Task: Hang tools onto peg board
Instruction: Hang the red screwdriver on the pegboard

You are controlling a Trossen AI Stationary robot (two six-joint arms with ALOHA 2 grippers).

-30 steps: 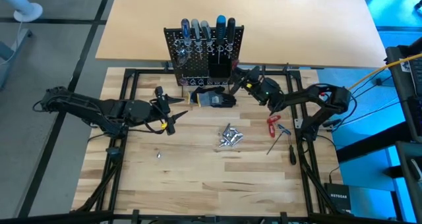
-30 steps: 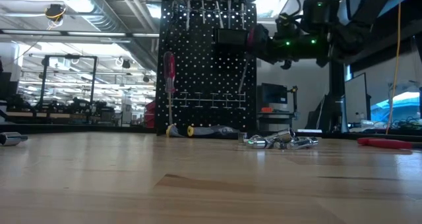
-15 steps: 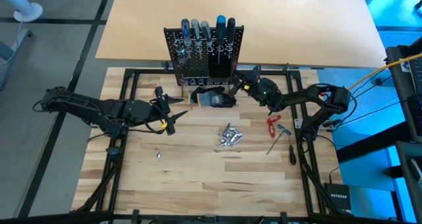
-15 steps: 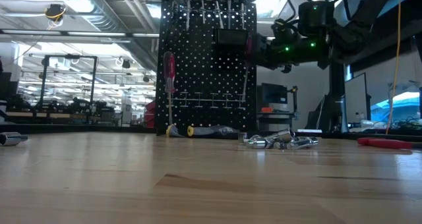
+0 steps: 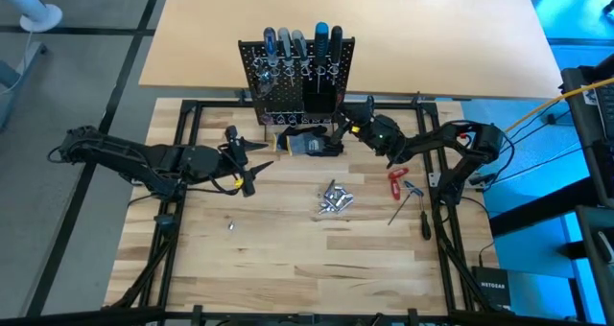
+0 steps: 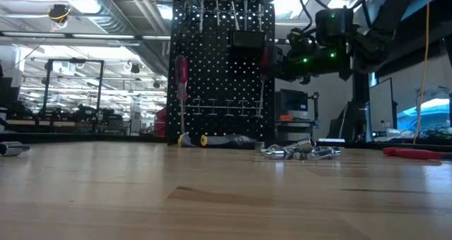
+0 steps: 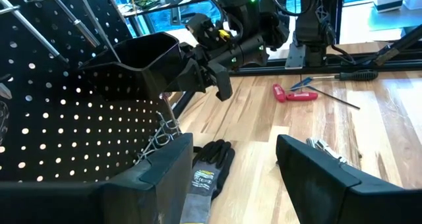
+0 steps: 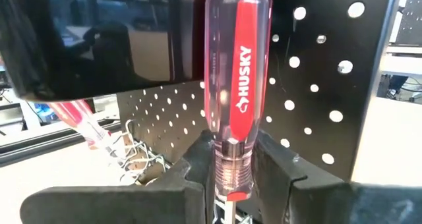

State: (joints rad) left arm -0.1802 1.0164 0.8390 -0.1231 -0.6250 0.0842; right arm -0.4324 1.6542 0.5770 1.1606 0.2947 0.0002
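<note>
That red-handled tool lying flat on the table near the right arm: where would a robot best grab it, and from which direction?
Grip the red-handled tool across its red handle, the thickest part, coming straight down from above. It lies flat on the table with a blue-handled tool right beside it.

The screwdriver handle is glossy clear-and-red plastic. The peg board is matt black perforated metal. The desk is pale smooth wood; the glove is dark cloth.
</note>
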